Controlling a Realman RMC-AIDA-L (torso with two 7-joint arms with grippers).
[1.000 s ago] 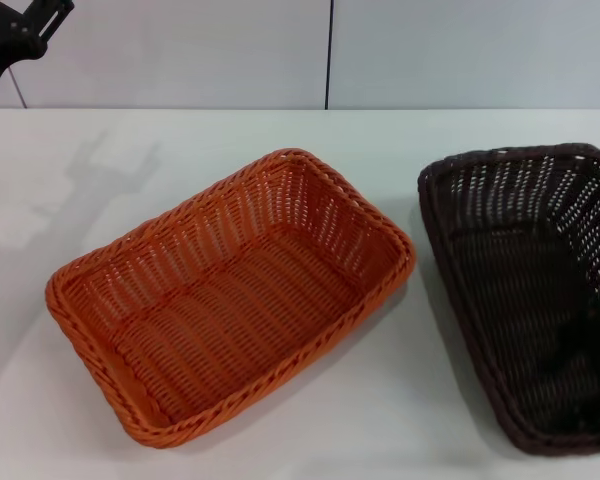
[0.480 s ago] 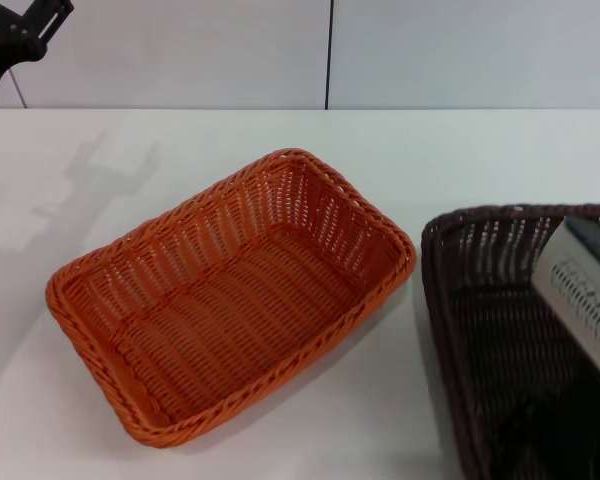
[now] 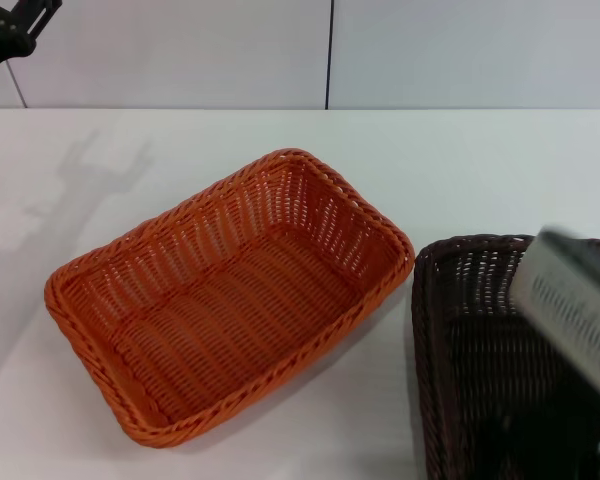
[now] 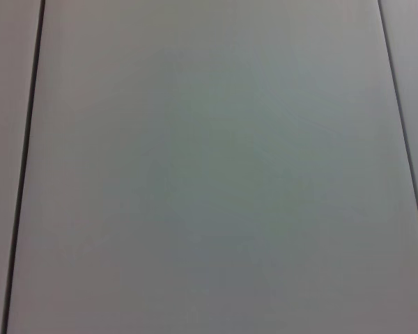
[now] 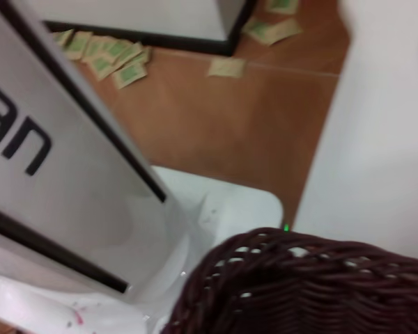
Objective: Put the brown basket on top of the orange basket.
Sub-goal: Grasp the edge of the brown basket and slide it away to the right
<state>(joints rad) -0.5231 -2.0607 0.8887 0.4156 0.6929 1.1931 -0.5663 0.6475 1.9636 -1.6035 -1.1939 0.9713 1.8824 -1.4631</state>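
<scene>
A: Logging the surface first; white table [image 3: 280,420] runs back to a pale wall [image 3: 180,50] split by one dark vertical seam [image 3: 329,55]; soft shadows fall across the table's left part.

B: Orange basket [image 3: 230,300] position?

A: Sits angled on the table, left of centre, open side up; brown basket [image 3: 480,370] lies at the lower right, its near corner just beside the orange basket's right corner, whether touching I cannot tell; it is not on top of it.

B: Arms?

A: Right arm's grey housing [image 3: 575,320] overlaps the brown basket's right side in the head view; the right gripper's own fingers are not visible in any view, so jaws cannot be judged; left arm [image 3: 10,35] is raised at the far left corner, jaws likewise unreadable.

B: Wrist views?

A: Left wrist shows only pale panels with dark seams; right wrist shows the brown basket's braided rim, a brown floor [image 5: 237,118] with scattered small paper slips [image 5: 226,67].
</scene>
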